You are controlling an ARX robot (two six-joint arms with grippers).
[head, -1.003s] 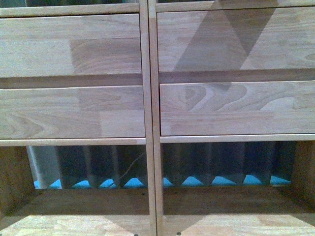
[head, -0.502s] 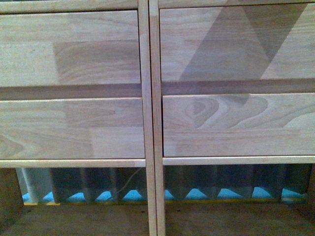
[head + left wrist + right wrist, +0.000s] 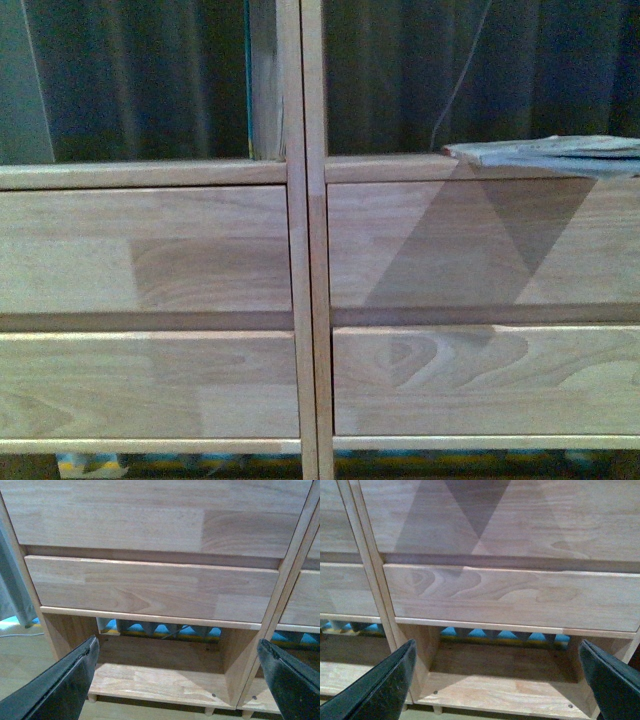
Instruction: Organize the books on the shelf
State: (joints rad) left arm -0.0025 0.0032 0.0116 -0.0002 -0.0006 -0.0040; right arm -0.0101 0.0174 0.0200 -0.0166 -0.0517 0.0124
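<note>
Left fingers (image 3: 60,685) and right fingers (image 3: 375,690) gaped wide, empty (facing low bays of the shelf (image 3: 150,585)); the magazine (image 3: 560,152) above them probably wanted a raised reach.

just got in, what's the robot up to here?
Nothing is in hand. The left end effector and the right end effector are both open and empty, facing the lower front of the light wooden shelf. One thin softcover book lies flat in the right column's open compartment, above the drawer-like fronts.
</note>
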